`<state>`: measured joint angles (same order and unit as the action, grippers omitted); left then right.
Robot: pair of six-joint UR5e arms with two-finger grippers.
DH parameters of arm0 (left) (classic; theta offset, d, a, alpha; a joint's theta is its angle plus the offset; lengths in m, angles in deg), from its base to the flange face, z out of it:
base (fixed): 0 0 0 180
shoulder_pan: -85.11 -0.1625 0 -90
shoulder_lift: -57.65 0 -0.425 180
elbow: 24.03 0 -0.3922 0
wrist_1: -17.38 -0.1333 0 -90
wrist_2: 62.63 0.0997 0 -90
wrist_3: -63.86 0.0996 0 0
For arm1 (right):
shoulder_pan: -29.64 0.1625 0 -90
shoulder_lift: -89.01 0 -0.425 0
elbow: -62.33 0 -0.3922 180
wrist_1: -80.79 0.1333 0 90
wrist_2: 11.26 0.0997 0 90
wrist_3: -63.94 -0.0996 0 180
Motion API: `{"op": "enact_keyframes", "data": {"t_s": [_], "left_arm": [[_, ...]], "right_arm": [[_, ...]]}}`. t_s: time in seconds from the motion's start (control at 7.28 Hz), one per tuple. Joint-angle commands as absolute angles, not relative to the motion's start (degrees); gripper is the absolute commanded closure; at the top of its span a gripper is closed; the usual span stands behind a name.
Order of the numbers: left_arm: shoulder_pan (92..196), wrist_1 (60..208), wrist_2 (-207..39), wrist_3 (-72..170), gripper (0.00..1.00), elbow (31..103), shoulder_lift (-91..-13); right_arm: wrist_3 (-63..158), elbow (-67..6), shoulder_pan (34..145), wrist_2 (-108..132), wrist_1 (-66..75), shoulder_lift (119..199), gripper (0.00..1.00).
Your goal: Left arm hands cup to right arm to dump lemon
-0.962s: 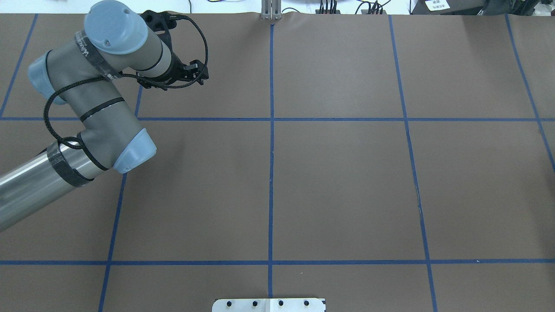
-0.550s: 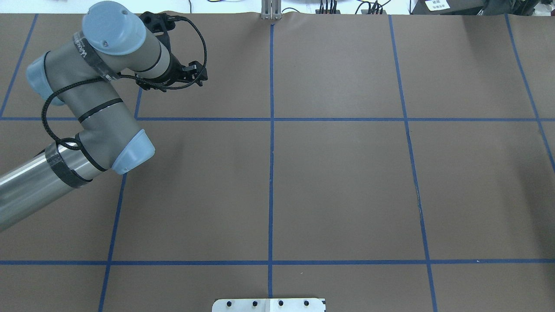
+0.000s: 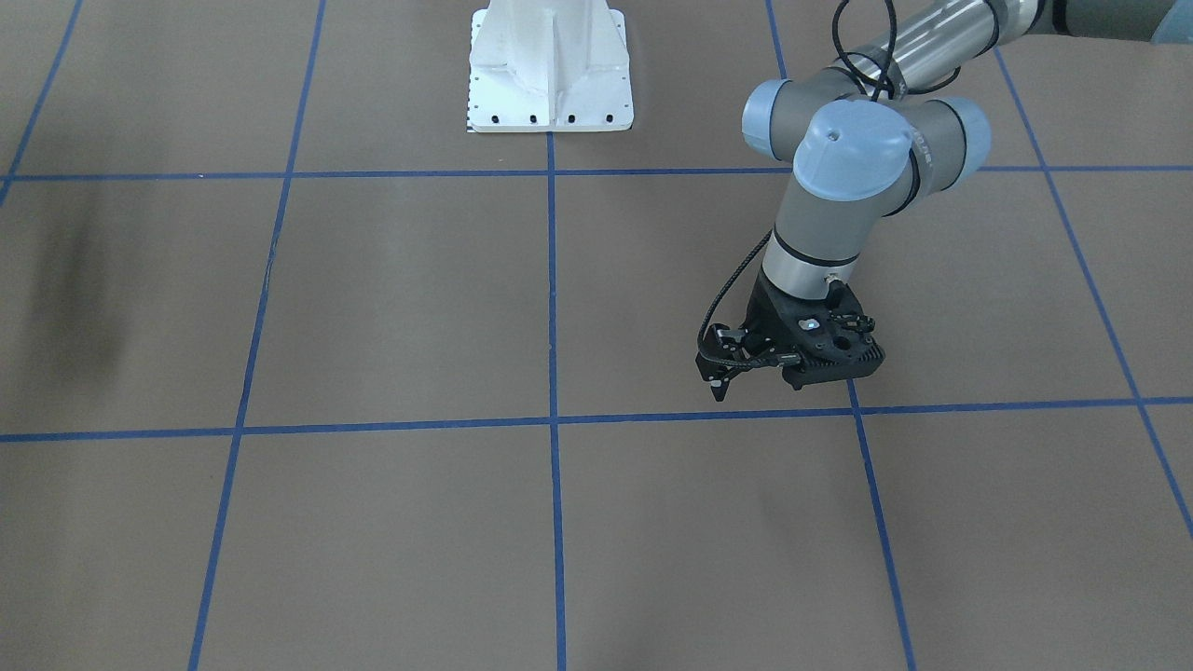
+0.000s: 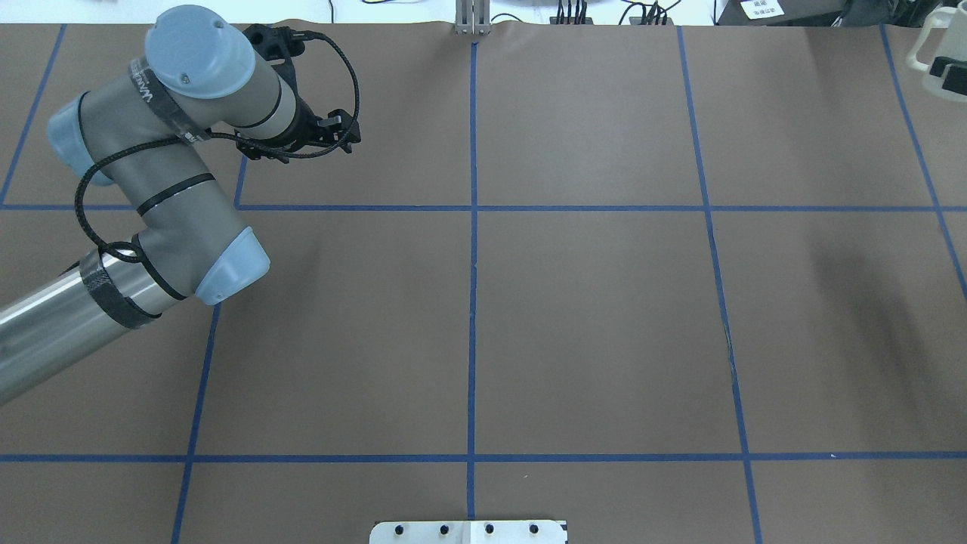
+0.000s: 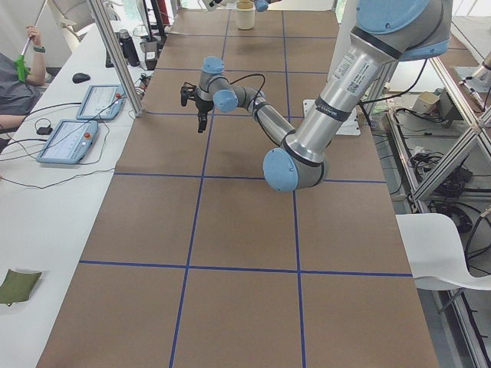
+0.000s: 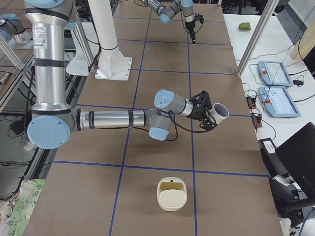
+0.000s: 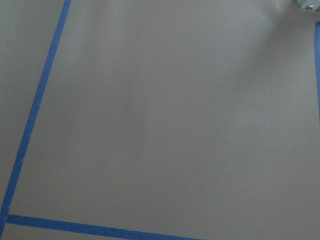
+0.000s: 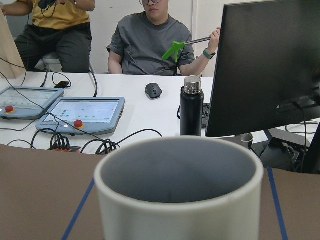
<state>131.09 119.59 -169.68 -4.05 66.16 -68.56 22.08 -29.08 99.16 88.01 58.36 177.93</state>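
Observation:
My right gripper (image 6: 209,119) is shut on the off-white cup (image 6: 220,113) and holds it above the table near the far edge on my right. In the overhead view the cup (image 4: 928,47) shows at the top right edge. In the right wrist view its grey inside (image 8: 180,172) looks empty. A dull yellow piece, seemingly the lemon (image 6: 172,183), lies in an off-white bowl (image 6: 160,194) on the table. My left gripper (image 3: 716,390) points down, open and empty, far from the cup; it also shows in the overhead view (image 4: 349,137).
The white robot base (image 3: 550,70) stands at the table's near middle. Control tablets (image 6: 273,73), a black bottle (image 8: 191,105), a monitor (image 8: 270,65) and seated operators are at a side desk beyond the far edge.
The cup and the right gripper have come into the overhead view at the top right edge, and a shadow now falls on the right squares. The left arm has barely moved.

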Motion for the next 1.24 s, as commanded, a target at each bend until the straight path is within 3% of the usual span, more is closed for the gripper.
{"op": "enact_keyframes", "data": {"t_s": [0.0,0.41,0.82,1.1], "left_arm": [[131.1,119.6,-169.8,-4.0,0.00,66.1,-68.6],[131.7,119.9,-177.0,-5.6,0.00,66.5,-70.4],[134.8,120.6,-188.3,-17.7,0.00,66.1,-75.7],[135.1,131.6,-190.6,-30.5,0.00,63.9,-76.6]], "right_arm": [[28.0,-28.8,88.6,77.3,48.8,169.7,0.89],[27.4,-28.8,74.3,66.6,44.3,159.6,0.89],[27.1,-29.3,61.2,49.2,43.9,157.0,0.88],[27.1,-29.2,55.7,40.6,39.5,153.1,0.88]]}}
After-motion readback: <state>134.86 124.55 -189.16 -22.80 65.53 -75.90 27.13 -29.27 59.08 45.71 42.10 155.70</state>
